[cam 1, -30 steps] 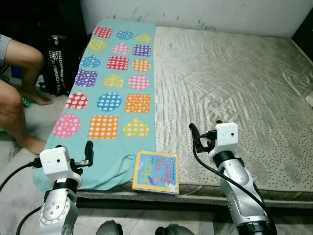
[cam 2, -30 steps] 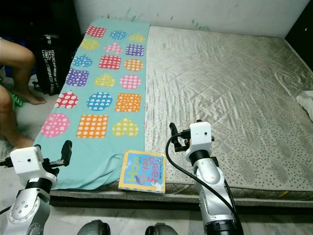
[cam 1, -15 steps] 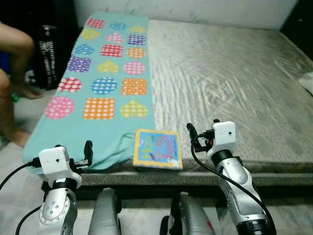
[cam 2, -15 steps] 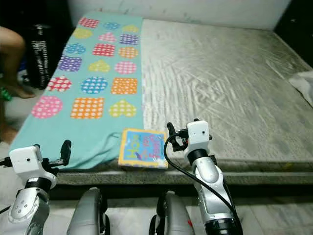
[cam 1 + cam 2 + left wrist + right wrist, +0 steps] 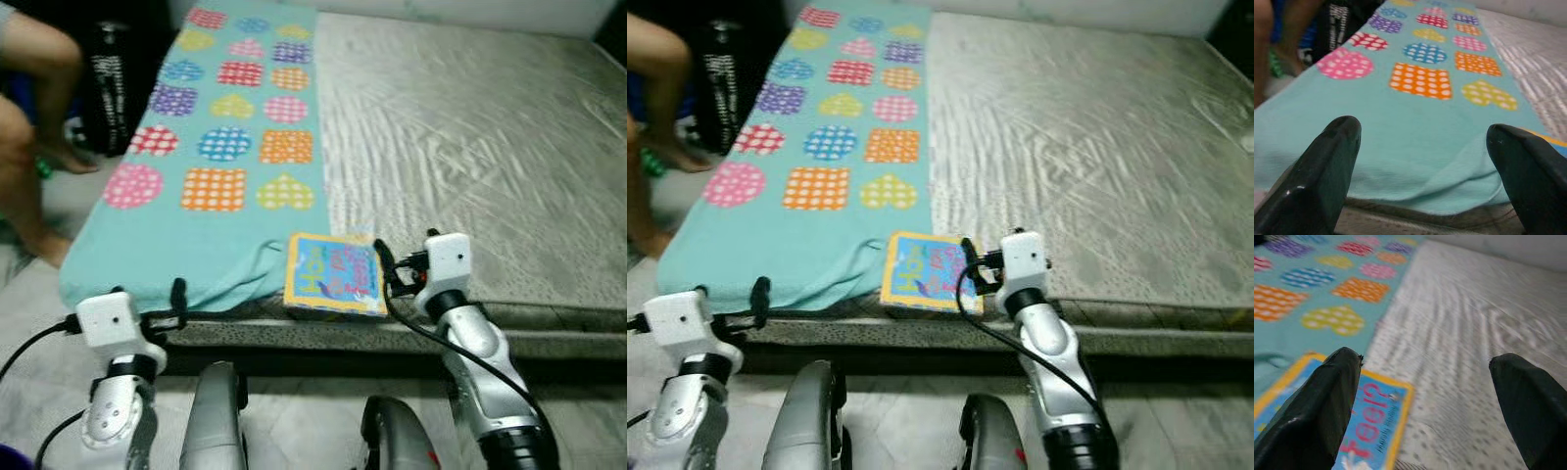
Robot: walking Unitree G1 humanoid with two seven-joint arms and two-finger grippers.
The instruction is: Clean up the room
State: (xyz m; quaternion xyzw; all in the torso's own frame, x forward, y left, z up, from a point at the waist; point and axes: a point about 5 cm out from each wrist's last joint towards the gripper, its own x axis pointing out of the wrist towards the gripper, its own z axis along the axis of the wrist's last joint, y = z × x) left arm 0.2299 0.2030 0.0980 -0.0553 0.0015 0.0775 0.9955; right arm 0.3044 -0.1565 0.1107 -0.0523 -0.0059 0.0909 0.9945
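Book sat at the mattress edge
Right gripper (image 5: 1425,396) hovered spread wide over the book (image 5: 335,273); left gripper (image 5: 1422,161) gaped too.

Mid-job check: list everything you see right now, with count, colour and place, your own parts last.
Mattress: one, grey quilted, ahead.
Blanket: one, teal with dotted coloured shapes, along the mattress's left side.
Book: one, yellow-edged blue cover, flat at the mattress's near edge, beside the blanket.
Bag: one, black with white print, on the floor left of the mattress.
Person's legs: bare, far left by the bag.
Left pincer: black fingers, open, at the blanket's near edge.
Right pincer: black fingers, open, at the book's right edge.
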